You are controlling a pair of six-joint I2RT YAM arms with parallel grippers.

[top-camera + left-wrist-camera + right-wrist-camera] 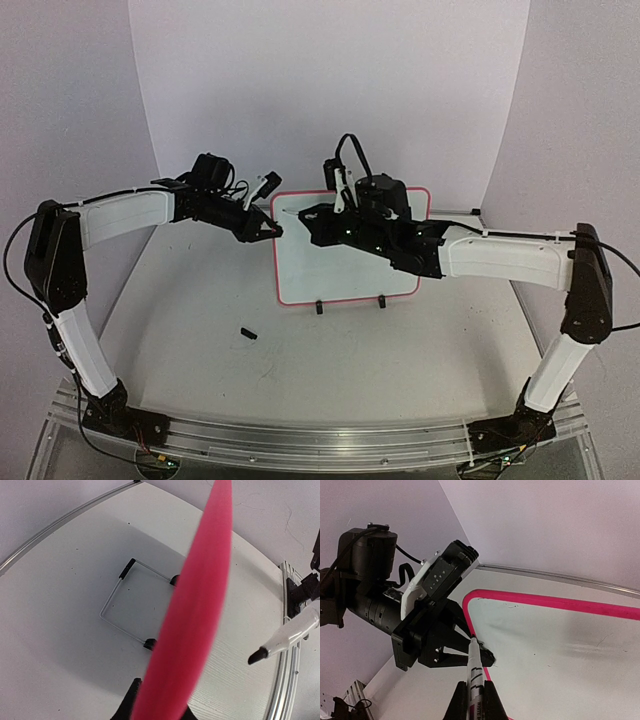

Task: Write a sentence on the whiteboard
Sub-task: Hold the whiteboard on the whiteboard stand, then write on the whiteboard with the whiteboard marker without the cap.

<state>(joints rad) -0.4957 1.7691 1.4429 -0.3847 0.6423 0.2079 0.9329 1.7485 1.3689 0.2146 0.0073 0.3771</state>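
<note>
- Nearest the lens, in the left wrist view, a blurred red-pink band runs from top centre to bottom centre of the frame. It is the rounded frame of the small rectangular whiteboard (200, 605), seen edge-on because the left claw (157, 709) is clamped on that edge, with its dark fingers flanking the band at the bottom.
- In the top view the board stands in the middle of the frame on the white counter (180, 300). Left of the band, the left wrist view shows a thin wire stand with black end caps (111, 596) propping the board from behind.
- The grip on the left edge looks meant to steady a light board, so that pen pressure neither tips it back nor slides it.
- The right claw (475, 702) is closed around a white-barrelled marker with a dark tip (475, 667), held along the fingers so that the tip leads.
- The tip sits by the board's left edge, just below its upper left corner and just beside the left claw. I cannot tell whether it touches the surface.
- That corner is the natural place to start a first line. The face reads blank apart from faint scuffs, and no word of the sentence can be made out, so I judge the writing is only about to begin.
- A small black piece (248, 333) lies on the counter at lower left of centre in the top view, well apart from the board. It is probably the marker's cap, though too small to be sure.
</note>
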